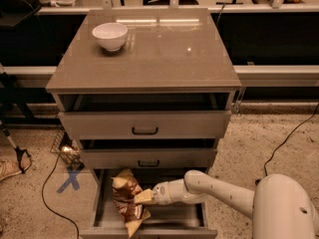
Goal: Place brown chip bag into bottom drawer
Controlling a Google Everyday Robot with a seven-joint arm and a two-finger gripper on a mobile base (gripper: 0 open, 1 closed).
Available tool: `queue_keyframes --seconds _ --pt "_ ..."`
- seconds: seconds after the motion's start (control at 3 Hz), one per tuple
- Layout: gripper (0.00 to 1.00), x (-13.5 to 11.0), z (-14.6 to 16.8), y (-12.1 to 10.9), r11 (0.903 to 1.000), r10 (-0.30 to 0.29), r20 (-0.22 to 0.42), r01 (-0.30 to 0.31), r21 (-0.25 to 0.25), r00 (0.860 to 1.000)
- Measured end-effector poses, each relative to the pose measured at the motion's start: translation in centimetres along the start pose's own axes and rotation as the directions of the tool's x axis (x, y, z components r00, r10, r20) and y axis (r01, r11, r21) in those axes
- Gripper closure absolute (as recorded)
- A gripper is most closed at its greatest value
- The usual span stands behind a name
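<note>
Speckled flooring (30, 203) surrounds the cabinet's (144, 123) pulled-out bottom drawer (172, 217), whose flat grey tray carries the crinkly, glossy brown chip bag (127, 203); the pale tool (143, 197) pinches its edge. A round white bowl (110, 35) sits on the smooth surface (164, 54).

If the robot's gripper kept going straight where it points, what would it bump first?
The chip bag. The gripper, low in the bottom drawer, points toward the picture's left and looks right against the bag. Beyond that, probably the drawer's side wall, though depth is unclear.
</note>
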State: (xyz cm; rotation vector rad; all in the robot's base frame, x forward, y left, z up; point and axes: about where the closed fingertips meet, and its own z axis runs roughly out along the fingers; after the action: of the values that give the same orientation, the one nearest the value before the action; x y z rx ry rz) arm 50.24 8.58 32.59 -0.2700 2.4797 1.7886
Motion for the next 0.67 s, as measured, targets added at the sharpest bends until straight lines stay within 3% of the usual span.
queue_keyframes --seconds 0.67 --pt "0.58 0.19 0.37 0.14 1.0 0.0 -0.006 0.0 -0.004 1.0"
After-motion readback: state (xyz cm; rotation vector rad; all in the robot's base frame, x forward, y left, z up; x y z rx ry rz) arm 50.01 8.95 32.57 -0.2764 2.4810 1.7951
